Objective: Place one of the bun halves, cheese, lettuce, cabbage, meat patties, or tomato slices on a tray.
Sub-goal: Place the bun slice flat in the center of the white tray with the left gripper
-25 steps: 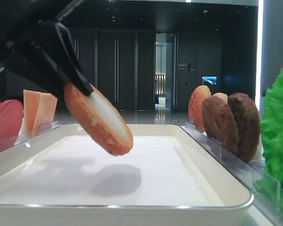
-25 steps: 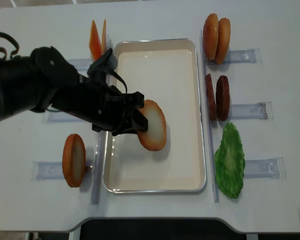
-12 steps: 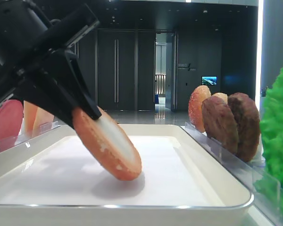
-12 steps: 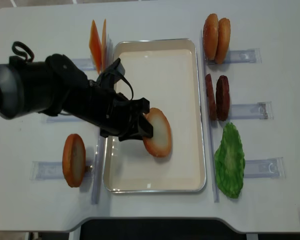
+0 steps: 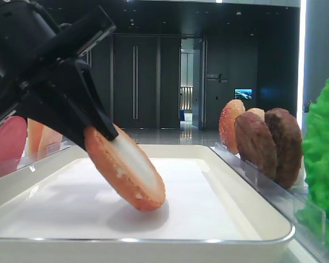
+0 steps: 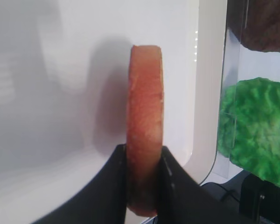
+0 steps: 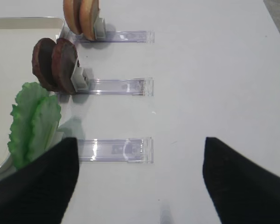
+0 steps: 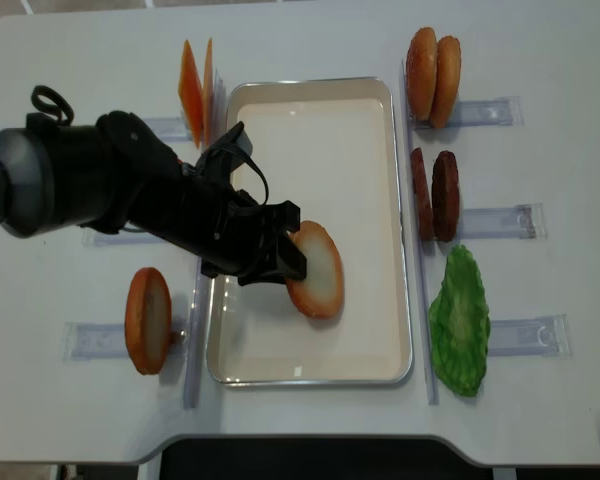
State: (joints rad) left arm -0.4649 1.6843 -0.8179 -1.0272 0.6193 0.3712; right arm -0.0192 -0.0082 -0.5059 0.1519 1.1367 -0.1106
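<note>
My left gripper (image 8: 285,255) is shut on a bun half (image 8: 318,270), gripping it by its flat faces near the rim. The bun half (image 5: 129,172) leans at a steep tilt, with its lower edge resting on the floor of the white tray (image 8: 325,150). In the left wrist view the bun half (image 6: 144,116) stands edge-on between the two black fingers (image 6: 119,186), close to the tray's rounded corner (image 6: 203,154). My right gripper (image 7: 140,182) hangs open over bare table, with nothing between its fingers.
Right of the tray stand two bun halves (image 8: 432,65), two meat patties (image 8: 433,195) and lettuce (image 8: 458,320) in clear holders. Cheese (image 8: 195,80) stands at the tray's far left corner, and another bun half (image 8: 147,320) at front left. Tomato slices (image 5: 8,142) show at the left.
My left gripper has carried the bun half down and a little toward the tray's front. Its lower edge now touches the tray floor. It has barely moved in the last half second.
</note>
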